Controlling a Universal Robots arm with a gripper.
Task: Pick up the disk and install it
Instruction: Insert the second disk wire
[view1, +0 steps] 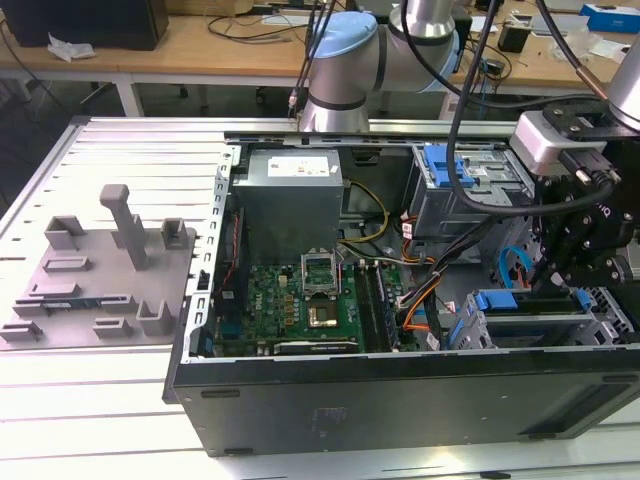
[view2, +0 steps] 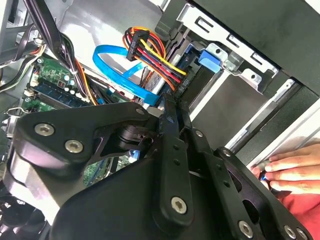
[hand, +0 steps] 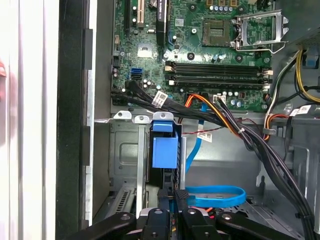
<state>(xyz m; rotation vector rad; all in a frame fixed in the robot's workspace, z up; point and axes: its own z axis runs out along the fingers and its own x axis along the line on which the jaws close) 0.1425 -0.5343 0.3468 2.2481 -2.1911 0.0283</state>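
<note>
Tool (hand: 175, 197) fingers nearly together | one disk (hand: 165, 152) in bay | one hand (view2: 292, 172)

Tight here: my gripper (hand: 175, 200) sits beside the drive cage (hand: 131, 165), with the blue cable (hand: 220, 196) and a black wire bundle (hand: 250, 137) crowding it. A hand (view2: 292, 170) is clear of the case.

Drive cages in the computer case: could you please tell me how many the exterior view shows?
2: one cage by the case's far wall, one by its near wall. The arm may hide more.
</note>
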